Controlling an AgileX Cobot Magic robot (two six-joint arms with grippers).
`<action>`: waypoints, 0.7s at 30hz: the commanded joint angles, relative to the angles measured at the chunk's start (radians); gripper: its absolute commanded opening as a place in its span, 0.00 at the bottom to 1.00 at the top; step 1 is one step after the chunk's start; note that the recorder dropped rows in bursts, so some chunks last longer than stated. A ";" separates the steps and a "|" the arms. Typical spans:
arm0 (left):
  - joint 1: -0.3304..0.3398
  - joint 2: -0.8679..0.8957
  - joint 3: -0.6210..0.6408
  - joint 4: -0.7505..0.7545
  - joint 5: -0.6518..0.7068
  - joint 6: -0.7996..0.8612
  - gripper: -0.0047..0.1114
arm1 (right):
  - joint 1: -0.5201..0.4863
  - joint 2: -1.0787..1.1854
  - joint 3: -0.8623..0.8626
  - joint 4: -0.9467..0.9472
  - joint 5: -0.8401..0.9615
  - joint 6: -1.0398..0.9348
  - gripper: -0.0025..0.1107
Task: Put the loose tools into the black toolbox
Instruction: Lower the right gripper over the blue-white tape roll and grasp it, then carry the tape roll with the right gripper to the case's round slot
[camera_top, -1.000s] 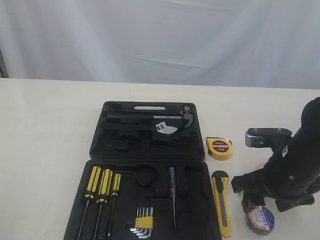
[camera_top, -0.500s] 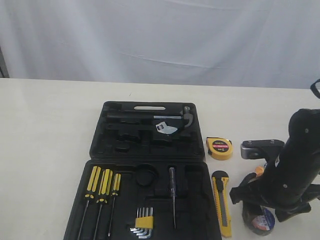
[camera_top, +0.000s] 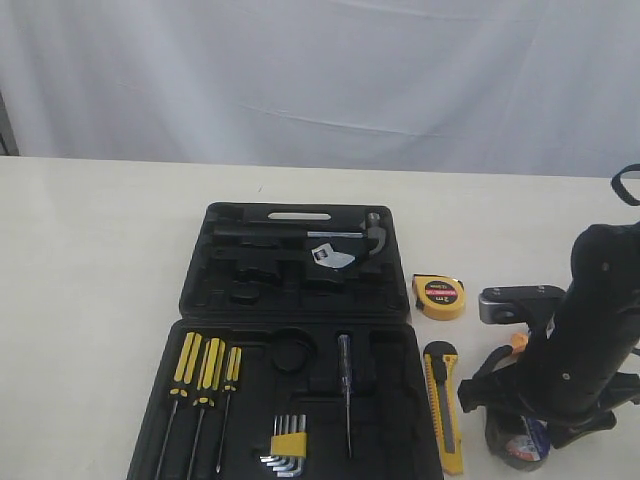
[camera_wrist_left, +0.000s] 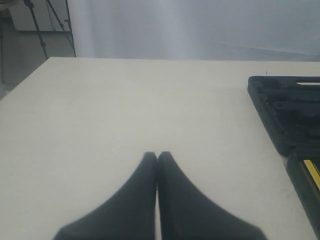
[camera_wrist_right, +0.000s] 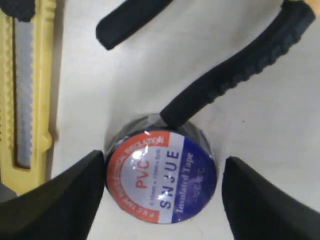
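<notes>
The black tape roll (camera_wrist_right: 162, 175) with its blue-white label lies flat on the table, one handle of the black-orange pliers (camera_wrist_right: 240, 65) resting against it. My right gripper (camera_wrist_right: 163, 165) is open and straddles the roll; one finger touches its side, the other stands a little apart. In the exterior view the arm hides most of the tape roll (camera_top: 520, 447). The yellow-black utility knife (camera_top: 443, 405) lies beside the open black toolbox (camera_top: 195, 290), the yellow tape measure (camera_top: 438, 296) further back. My left gripper (camera_wrist_left: 157, 154) is shut on nothing, above bare table left of the toolbox (camera_wrist_left: 285, 115).
Three yellow-black screwdrivers (camera_top: 205, 370), a thin tester screwdriver (camera_top: 345, 385) and a yellow-clipped hex key set (camera_top: 288, 440) sit in the toolbox's near half. A hammer (camera_top: 300, 233) lies in the far half. A white curtain hangs behind the table.
My right arm has come down and slightly left over the tape roll, which it now mostly covers in the exterior view. Nothing else has moved.
</notes>
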 joint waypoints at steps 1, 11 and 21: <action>-0.005 -0.001 0.003 0.000 -0.005 -0.006 0.04 | -0.004 0.001 0.005 -0.009 0.000 -0.007 0.48; -0.005 -0.001 0.003 0.000 -0.005 -0.006 0.04 | -0.004 0.001 0.005 -0.011 0.000 -0.005 0.31; -0.005 -0.001 0.003 0.000 -0.005 -0.006 0.04 | -0.004 -0.053 -0.048 -0.011 0.176 -0.031 0.19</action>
